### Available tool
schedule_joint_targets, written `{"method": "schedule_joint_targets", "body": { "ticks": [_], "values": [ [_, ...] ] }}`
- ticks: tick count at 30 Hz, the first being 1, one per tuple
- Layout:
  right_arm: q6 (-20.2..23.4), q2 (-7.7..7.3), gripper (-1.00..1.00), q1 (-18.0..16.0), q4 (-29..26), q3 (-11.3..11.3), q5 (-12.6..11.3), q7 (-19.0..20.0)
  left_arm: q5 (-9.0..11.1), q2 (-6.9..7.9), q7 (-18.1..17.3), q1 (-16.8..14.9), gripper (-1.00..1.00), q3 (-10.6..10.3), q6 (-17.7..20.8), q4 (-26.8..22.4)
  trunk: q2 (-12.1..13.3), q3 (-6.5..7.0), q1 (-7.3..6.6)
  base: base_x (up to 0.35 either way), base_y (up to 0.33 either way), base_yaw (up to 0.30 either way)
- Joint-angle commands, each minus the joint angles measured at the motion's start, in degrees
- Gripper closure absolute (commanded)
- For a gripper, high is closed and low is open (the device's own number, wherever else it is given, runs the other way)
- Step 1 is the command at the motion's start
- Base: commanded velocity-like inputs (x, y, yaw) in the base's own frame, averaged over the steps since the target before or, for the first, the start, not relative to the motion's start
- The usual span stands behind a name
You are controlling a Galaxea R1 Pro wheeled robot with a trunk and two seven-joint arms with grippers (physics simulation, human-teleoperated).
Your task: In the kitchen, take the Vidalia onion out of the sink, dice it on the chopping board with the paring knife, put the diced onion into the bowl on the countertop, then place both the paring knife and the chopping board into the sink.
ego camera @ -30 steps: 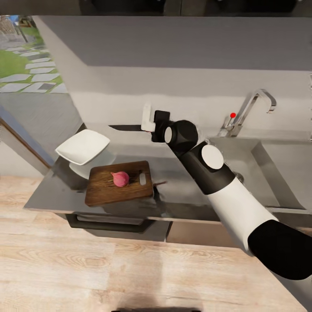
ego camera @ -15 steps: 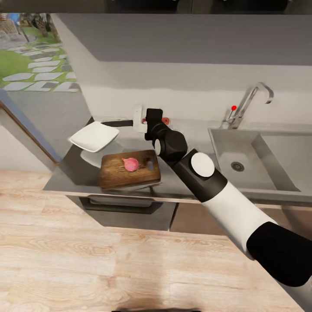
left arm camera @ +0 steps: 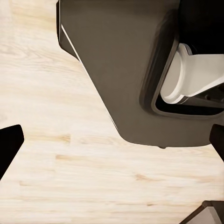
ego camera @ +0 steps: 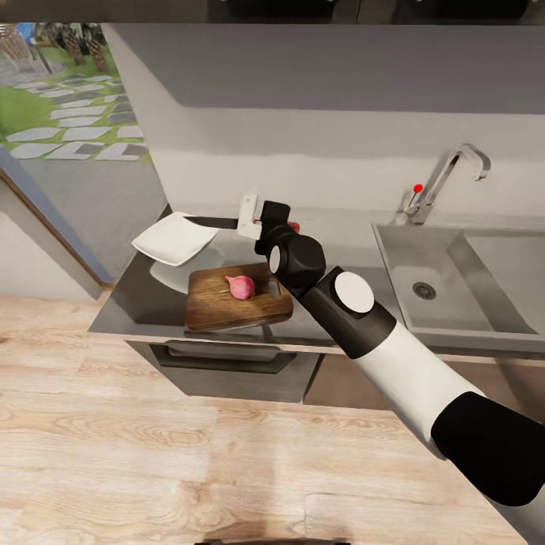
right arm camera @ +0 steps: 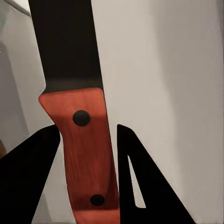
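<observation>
A small pink-red Vidalia onion (ego camera: 241,286) lies on the brown chopping board (ego camera: 219,306) near the countertop's (ego camera: 136,303) left end. Just behind the board, above the counter, my right gripper (ego camera: 257,219) is shut on the paring knife (ego camera: 213,222), whose dark blade points left toward the white bowl (ego camera: 174,238). In the right wrist view the red-brown handle (right arm camera: 86,149) sits between my black fingers (right arm camera: 28,177) and the blade (right arm camera: 65,42) runs away from them. The grey sink (ego camera: 484,318) and chrome tap (ego camera: 448,175) are at the right. My left gripper (left arm camera: 112,144) hangs open over the wood floor.
The counter's left end stops at a glass door with a garden (ego camera: 60,121) beyond. Dark cabinet fronts with a bar handle (ego camera: 227,362) run under the counter. My dark base (left arm camera: 121,70) shows in the left wrist view. Wood floor (ego camera: 151,469) lies in front.
The whole view has shifted, so the counter sits farther off and more to the right. My right arm has drawn the held knife lower, closer to the board's far edge.
</observation>
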Motion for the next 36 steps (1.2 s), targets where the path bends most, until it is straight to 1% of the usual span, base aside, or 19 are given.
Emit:
{"method": "schedule_joint_targets", "body": {
  "ticks": [1,16,22,36],
  "values": [
    [0.2,0.01,1.00,-0.1,0.0,0.1,0.6,0.5,0.6,0.00,-0.4,-0.1,-1.00,-0.4,-0.4,0.3,-0.1,-0.08,0.03,0.000,0.000,0.000],
    [0.6,-0.28,1.00,0.0,0.0,0.1,0.8,0.4,0.6,-0.03,-0.4,-0.1,-1.00,-0.4,-0.4,0.3,-0.1,-0.07,0.03,0.000,0.000,-0.001],
    [0.9,-1.12,1.00,0.0,0.0,0.1,0.8,0.4,0.6,-0.08,-0.4,-0.1,-1.00,-0.4,-0.4,0.3,-0.1,0.34,0.03,0.000,0.000,-0.064],
    [1.1,-1.22,1.00,0.0,0.0,0.1,0.8,0.4,0.6,-0.08,-0.4,-0.1,-1.00,-0.4,-0.4,0.3,-0.1,1.34,0.03,-0.016,0.006,-0.098]
  ]
}}
